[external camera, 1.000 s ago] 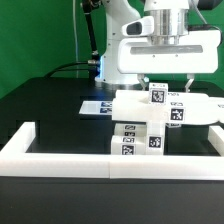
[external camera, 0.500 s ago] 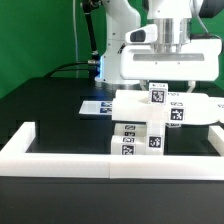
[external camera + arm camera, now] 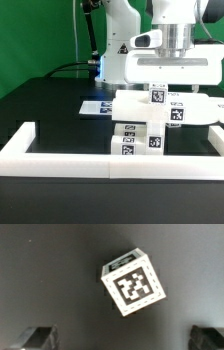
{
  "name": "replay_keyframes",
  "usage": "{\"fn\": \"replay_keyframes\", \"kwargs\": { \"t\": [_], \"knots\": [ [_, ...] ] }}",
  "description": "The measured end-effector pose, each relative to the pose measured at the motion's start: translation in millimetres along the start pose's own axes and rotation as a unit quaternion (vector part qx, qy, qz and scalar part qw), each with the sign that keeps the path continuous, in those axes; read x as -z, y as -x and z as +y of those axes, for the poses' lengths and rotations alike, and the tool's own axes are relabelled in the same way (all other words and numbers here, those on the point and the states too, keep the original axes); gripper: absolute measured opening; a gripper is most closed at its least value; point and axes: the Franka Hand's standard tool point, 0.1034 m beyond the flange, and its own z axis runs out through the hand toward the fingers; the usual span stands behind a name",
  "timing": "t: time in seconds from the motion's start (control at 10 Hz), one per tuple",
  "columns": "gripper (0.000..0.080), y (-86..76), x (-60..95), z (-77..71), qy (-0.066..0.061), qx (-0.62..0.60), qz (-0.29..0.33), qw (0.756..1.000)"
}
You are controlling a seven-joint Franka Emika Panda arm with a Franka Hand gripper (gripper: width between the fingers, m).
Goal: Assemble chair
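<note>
One blocky white plastic chair assembly [image 3: 150, 122] with black-and-white tags stands on my black counter [image 3: 50, 105]; my claw [image 3: 122, 336] gapes wide, seemingly over one tagged post [image 3: 131, 282].

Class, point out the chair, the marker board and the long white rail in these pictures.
chair [image 3: 150, 125]: exterior view, tagged front of the stacked white parts.
marker board [image 3: 95, 106]: exterior view, its flat top.
long white rail [image 3: 60, 152]: exterior view, its front bar.

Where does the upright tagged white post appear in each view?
Exterior view: the tagged post stands up from the chair parts, right of centre; the match with the other view is likely, not certain.
Wrist view: the tagged post is in the middle, seen slanted.
Shared landmark: the black table.
</note>
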Motion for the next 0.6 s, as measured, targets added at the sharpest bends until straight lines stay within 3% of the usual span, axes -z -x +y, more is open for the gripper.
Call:
{"fn": "replay_keyframes", "kwargs": {
  "t": [0.6],
  "knots": [
    [0.0649, 13.2, -16.0, -8.7, 0.007, 0.009, -0.009, 1.000]
  ]
}}
